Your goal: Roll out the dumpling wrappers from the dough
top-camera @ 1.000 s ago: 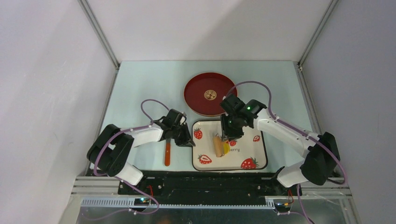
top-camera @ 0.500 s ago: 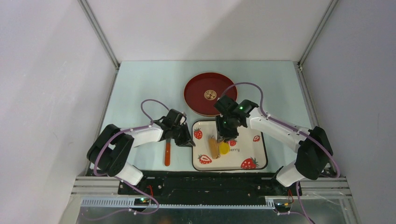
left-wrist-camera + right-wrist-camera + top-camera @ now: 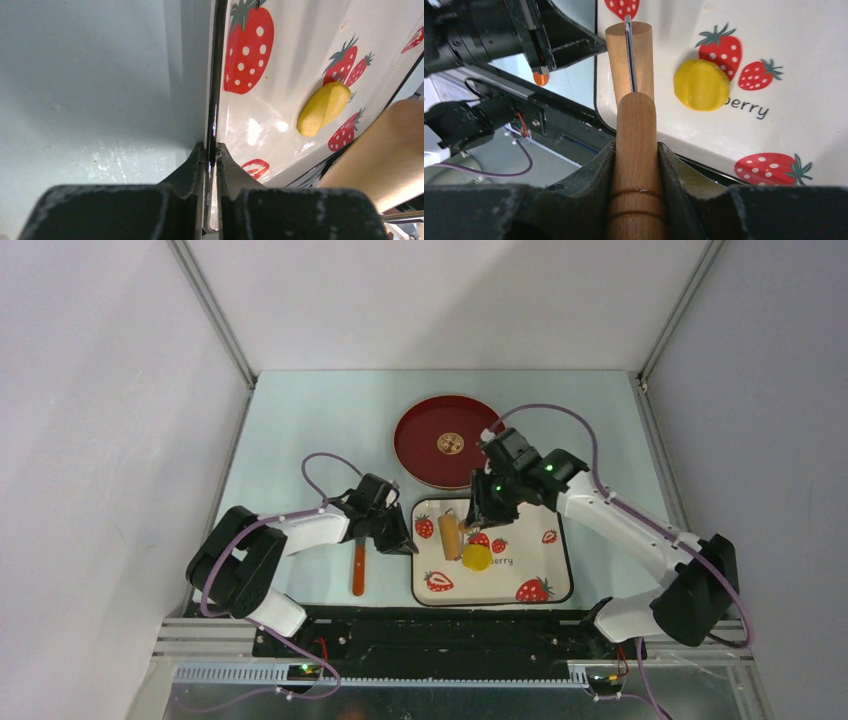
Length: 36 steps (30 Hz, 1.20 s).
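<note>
The dough is a roundish bright yellow lump on the strawberry-print tray. It also shows in the left wrist view and the right wrist view. My right gripper is shut on the handle of a wooden rolling pin. The pin is tilted, its barrel just left of the dough and not on it. My left gripper is shut on the tray's left rim. No cut-out dumpling wrappers are in view.
A red plate with a gold emblem lies behind the tray. An orange-handled tool lies on the table left of the tray, beside my left arm. The table's near edge and the arm bases are close in front of the tray.
My right gripper has drawn the rolling pin left and back off the dough and tilted it. The dough now lies uncovered. The left gripper has not moved.
</note>
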Available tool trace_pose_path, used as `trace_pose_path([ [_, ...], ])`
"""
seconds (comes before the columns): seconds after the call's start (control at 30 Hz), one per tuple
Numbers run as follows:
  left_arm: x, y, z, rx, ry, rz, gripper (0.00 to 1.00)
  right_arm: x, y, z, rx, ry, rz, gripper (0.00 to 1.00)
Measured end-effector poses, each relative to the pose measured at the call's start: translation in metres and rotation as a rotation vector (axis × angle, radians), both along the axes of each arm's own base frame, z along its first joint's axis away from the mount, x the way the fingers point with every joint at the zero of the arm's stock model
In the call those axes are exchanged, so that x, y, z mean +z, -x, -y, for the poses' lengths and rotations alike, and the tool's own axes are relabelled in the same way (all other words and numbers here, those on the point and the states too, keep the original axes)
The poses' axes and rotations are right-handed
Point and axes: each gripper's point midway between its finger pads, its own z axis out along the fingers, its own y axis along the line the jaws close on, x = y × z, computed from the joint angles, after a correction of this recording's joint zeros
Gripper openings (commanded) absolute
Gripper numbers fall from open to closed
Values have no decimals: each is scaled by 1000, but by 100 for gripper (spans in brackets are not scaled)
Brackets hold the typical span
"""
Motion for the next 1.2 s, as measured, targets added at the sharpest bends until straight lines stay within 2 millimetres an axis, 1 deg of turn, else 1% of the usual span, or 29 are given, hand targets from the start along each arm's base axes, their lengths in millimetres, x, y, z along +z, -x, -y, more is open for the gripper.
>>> trace_pose_path([
  [0.1,0,0,0,0,0,0,0,9,-8,13,-45,-13,21,0],
  [0.17,0,0,0,0,0,0,0,7,-12,23,-75,14,13,0],
  [0.23,0,0,0,0,0,-1,0,2,-11,30,-85,45,-6,0],
  [0.37,0,0,0,0,0,-1,0,-7,-7,36,-85,78,-43,0],
  [0.83,0,0,0,0,0,-1,0,-35,3,40,-66,130,-121,0],
  [1.03,0,0,0,0,0,-1,0,-37,3,37,-59,110,-124,0],
  [1.2,0,0,0,0,0,-1,0,-42,3,31,-49,86,-136,0],
])
